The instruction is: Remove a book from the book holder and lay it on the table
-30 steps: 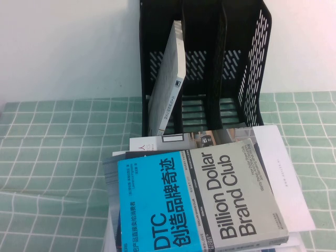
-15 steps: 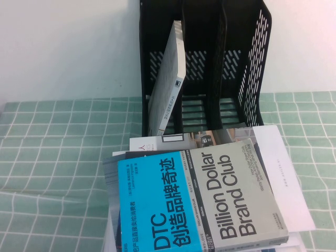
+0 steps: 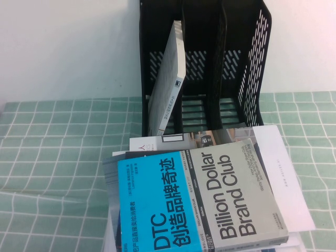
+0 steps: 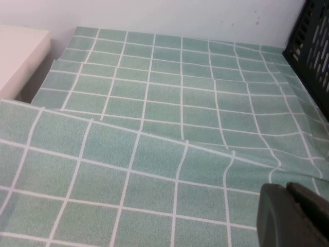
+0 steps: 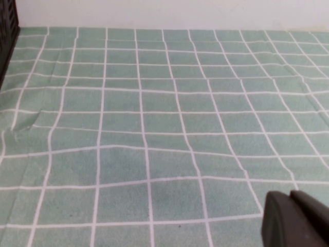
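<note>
The black book holder [image 3: 252,63] stands at the back of the table [image 3: 52,157], which has a green grid cloth. The book [image 3: 169,84] leans in the holder's left slot with its pale grey back showing. Neither gripper shows in the high view. My left gripper [image 4: 286,186] is shut and empty, low over the cloth to the left of the holder, whose edge [image 4: 313,41] shows in the left wrist view. My right gripper [image 5: 290,195] is shut and empty over the cloth to the right of the holder, whose edge [image 5: 6,31] shows in the right wrist view.
A stack of books topped by the blue-and-grey "Billion Dollar Brand Club" book [image 3: 199,205] lies in front of the holder, over a white sheet [image 3: 283,173]. A white ledge [image 4: 20,56] borders the cloth at the far left. The cloth is wrinkled on both sides.
</note>
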Controlling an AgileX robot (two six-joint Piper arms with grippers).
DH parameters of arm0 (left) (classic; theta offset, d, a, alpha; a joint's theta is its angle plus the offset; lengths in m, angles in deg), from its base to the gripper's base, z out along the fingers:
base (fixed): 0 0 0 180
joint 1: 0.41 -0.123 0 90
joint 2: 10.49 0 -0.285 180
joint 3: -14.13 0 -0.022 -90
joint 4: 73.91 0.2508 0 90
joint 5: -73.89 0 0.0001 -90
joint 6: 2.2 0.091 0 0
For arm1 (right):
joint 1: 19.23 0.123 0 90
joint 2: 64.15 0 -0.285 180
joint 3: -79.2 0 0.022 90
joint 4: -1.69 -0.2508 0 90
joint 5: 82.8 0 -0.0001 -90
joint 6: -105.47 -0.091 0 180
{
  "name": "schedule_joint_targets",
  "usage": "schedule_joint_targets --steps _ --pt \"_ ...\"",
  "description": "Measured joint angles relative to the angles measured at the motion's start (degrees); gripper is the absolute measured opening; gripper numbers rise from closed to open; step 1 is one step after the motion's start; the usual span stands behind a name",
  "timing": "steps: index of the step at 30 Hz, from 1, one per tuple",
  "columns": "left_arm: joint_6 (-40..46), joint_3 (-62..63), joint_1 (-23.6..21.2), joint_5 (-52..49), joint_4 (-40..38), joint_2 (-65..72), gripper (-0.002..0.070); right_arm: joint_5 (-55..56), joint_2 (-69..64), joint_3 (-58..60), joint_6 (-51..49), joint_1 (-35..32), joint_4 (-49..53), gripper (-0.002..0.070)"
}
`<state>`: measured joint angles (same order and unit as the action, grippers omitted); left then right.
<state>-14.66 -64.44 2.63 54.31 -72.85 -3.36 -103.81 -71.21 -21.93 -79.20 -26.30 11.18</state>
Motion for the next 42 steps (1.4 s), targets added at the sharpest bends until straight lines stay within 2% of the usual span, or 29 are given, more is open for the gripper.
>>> schedule_joint_targets --steps 31,36,39,42 --pt "0.00 0.00 0.00 0.00 0.00 0.00 -0.0003 0.00 0.00 0.00 0.00 0.04 0.00 -0.0002" --pt "0.00 0.00 0.00 0.30 0.37 0.00 -0.0003 3.40 0.00 0.00 0.00 0.04 0.00 -0.0002" --pt "0.00 -0.11 0.00 3.84 0.56 0.00 -0.0003 9.63 0.00 0.00 0.57 0.04 0.53 -0.0002" --pt "0.87 -0.36 0.00 14.62 2.92 0.00 -0.0003 17.37 0.00 0.00 2.68 0.04 3.62 -0.0002"
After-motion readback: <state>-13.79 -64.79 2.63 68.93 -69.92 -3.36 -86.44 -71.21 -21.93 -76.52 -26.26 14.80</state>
